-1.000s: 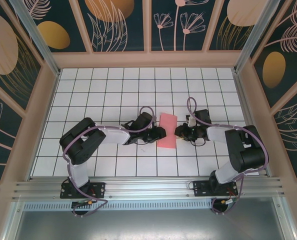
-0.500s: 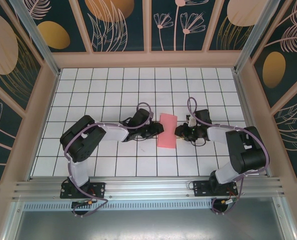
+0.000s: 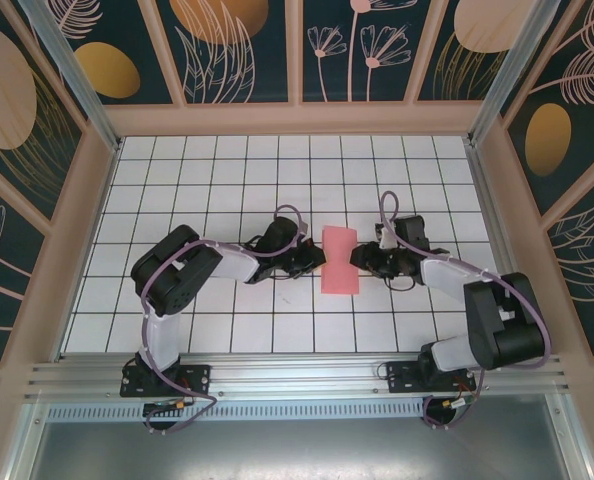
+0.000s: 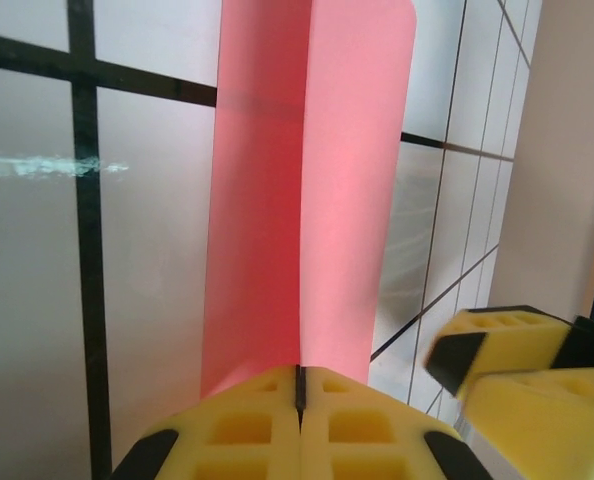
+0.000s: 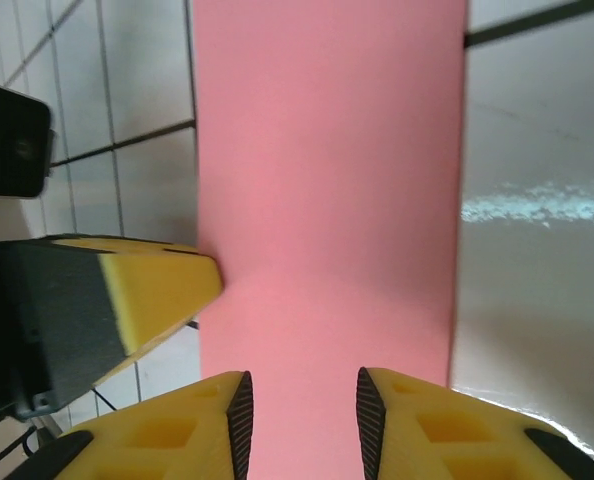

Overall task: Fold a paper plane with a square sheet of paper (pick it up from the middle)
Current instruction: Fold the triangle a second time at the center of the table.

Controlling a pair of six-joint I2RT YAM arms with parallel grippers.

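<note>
The square sheet of paper [image 3: 340, 259] lies at the centre of the top frame on the white gridded table [image 3: 227, 170]. It is folded over into a narrow upright strip (salmon pink, plain). The two arms reach in from either side.

The left gripper [image 3: 317, 259] meets the strip's left edge. In its wrist view its yellow fingers [image 4: 299, 375] are clenched tight together at the bottom centre, nipping the paper [image 4: 307, 200], whose crease runs straight up from the seam between them.

The right gripper [image 3: 357, 258] sits at the strip's right edge. In its wrist view its fingers [image 5: 299, 395] stand parted at the bottom of the frame, with pink paper [image 5: 327, 180] showing in the gap and stretching up to the top edge.
</note>
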